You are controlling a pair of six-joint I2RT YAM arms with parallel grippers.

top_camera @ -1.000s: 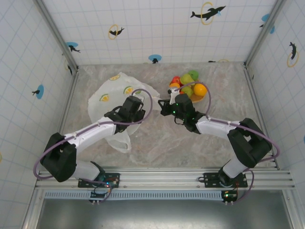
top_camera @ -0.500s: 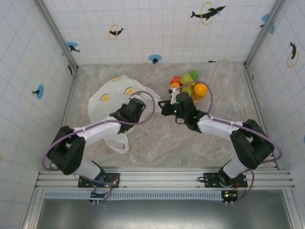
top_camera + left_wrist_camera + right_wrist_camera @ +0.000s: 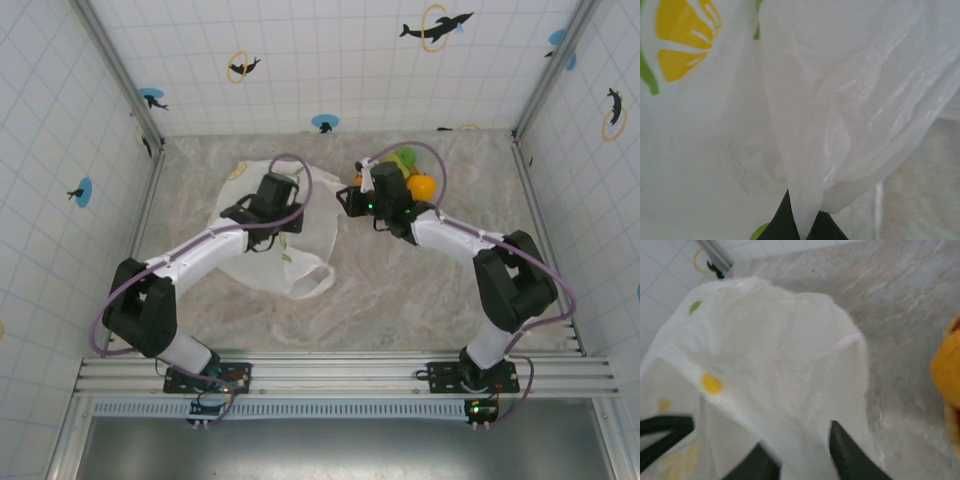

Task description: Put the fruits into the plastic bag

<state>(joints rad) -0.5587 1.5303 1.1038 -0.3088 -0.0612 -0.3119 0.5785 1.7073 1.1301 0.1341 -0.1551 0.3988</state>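
The white plastic bag with citrus prints lies left of centre, one handle loop trailing forward. My left gripper hangs over its back part, shut on a pinched fold of the film; the left wrist view has my left gripper at its bottom edge. My right gripper is at the bag's right edge. Its fingers stand apart in the right wrist view, where the right gripper straddles bag film. The fruits sit piled behind my right wrist, an orange among them.
The fruits rest in an orange-tan basket at the back right. Tiled walls and metal posts close in the marble table. A dark shape shows beyond the bag in the right wrist view.
Both grippers have moved toward the back wall. The bag has been pulled back and to the right with them, and its handle loop now trails further right.
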